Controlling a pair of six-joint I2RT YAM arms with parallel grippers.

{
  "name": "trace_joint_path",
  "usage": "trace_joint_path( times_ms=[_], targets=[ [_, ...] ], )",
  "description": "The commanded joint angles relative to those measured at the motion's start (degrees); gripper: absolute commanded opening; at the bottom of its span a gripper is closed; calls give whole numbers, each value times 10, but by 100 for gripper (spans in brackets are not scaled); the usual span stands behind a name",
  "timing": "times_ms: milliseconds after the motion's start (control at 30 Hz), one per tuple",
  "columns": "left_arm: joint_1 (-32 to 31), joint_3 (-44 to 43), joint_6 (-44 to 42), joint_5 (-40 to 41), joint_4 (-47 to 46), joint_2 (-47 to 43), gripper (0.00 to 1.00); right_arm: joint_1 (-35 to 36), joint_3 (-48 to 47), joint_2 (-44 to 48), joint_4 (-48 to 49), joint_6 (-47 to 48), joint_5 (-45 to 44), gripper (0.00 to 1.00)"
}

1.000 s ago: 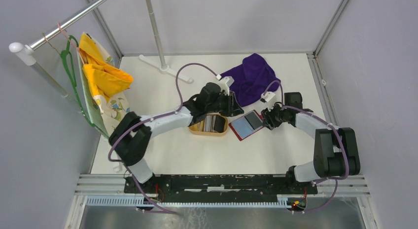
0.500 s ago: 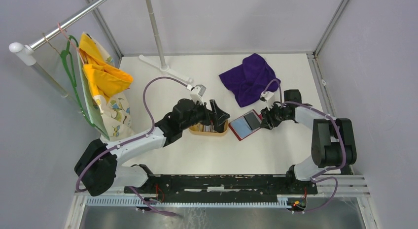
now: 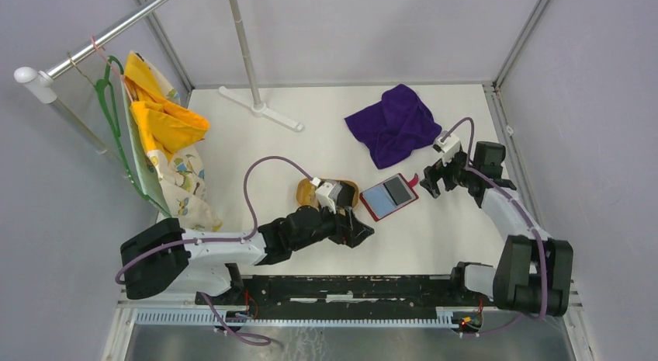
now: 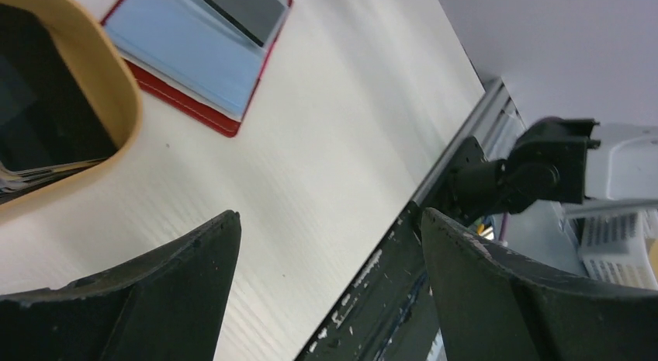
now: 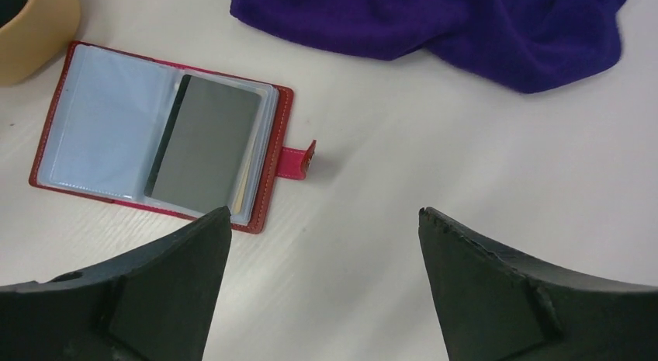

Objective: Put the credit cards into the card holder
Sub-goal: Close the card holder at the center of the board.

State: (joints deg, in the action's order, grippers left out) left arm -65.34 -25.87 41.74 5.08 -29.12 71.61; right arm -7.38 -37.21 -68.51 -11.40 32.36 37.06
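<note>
Moved: left gripper (image 3: 358, 230) has drawn back from over the tray (image 3: 305, 194) toward the near table edge. Right gripper (image 3: 429, 182) has backed off the holder (image 3: 379, 199). Both have spread their fingers.
Left fingers: wide apart on the left gripper (image 4: 326, 221), holding nothing, over bare table (image 4: 310, 128).
Right fingers: wide apart on the right gripper (image 5: 324, 213), holding nothing, clear of the table.
Holder: lies open and flat. It is ahead of the right fingertips, off toward the left finger (image 5: 97, 132), and well ahead of the left fingertips (image 4: 194, 50).
Grey card: tucked in the holder's tab-side page (image 5: 206, 144).
Cards: the rest lie in the tray, ahead of the left gripper's left finger (image 4: 35, 171).
Tray: just beside the holder's far page (image 4: 116, 97).
Cloth: farther ahead of the right fingertips than the holder, bunched (image 5: 465, 27).
</note>
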Motion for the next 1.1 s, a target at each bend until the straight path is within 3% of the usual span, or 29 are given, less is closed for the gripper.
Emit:
trace_joint_path(
  times_ms=[0, 233, 333, 500, 833, 967, 1067],
  targets=[
    [2, 2, 47, 80, -80, 26, 93, 0, -8, -90, 81, -82, 27, 96],
    [3, -21, 60, 81, -22, 36, 99, 35, -20, -156, 132, -112, -8, 90],
    [2, -24, 65, 72, -21, 49, 99, 53, -41, -187, 140, -127, -34, 81],
    [3, -25, 81, 48, -37, 74, 97, 58, -75, -226, 120, -135, -55, 57],
    [2, -29, 135, -1, -139, 157, 87, 55, -57, -178, 115, -101, -52, 2],
    [2, -27, 166, -14, -191, 191, 87, 37, -37, -107, 57, -49, -111, 0],
    [1, -64, 159, -10, -133, 200, 87, 28, -13, -71, -4, 15, -149, 0]
  ],
)
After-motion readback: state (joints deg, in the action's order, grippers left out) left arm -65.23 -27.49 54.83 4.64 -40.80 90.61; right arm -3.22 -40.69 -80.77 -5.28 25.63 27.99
